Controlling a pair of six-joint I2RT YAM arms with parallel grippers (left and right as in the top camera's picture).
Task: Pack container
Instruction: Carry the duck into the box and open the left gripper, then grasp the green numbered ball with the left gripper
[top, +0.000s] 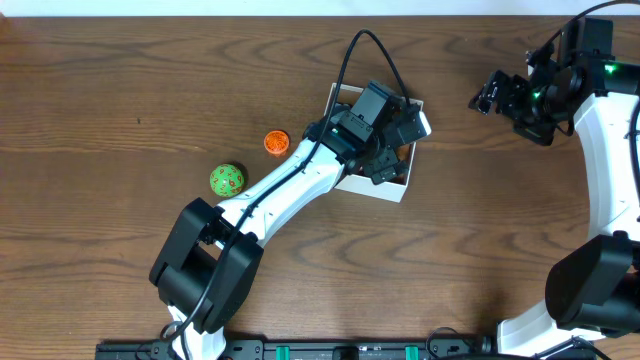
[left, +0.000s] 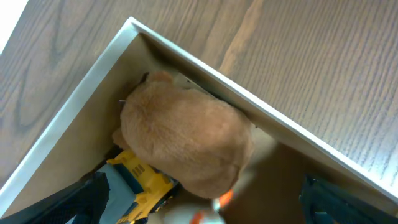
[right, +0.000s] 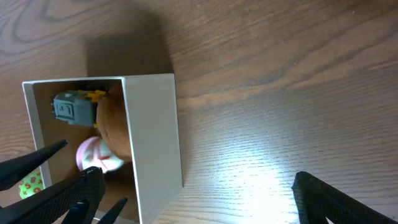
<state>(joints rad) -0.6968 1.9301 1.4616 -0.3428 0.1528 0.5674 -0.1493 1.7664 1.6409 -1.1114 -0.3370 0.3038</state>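
Looking down from overhead, we see the container (top: 372, 186) near the middle of the wooden table (top: 120, 80), turned at a slant, with the left arm stretched across from the near left so that the left gripper (top: 388, 158) hangs over the box's open top. From the left wrist camera its fingers (left: 81, 199) stand wide apart, holding nothing, one at each lower corner of the view. Between them a tan plush toy (left: 186, 140) lies inside, pushed into a corner against the white wall (left: 74, 112). A yellow and grey toy vehicle (left: 137, 183) touches the plush toy's near side, and a blurred white and orange piece shows at the bottom edge; we cannot tell what it is. The right gripper (top: 487, 98) hovers at the far right, well apart from the box, its fingers (right: 68, 199) spread wide and empty. Its camera also shows a pink and white toy (right: 90, 154) inside the box. On the table left of the container lie a small orange round toy (top: 277, 142) and, nearer, a green ball with red markings (top: 227, 179).
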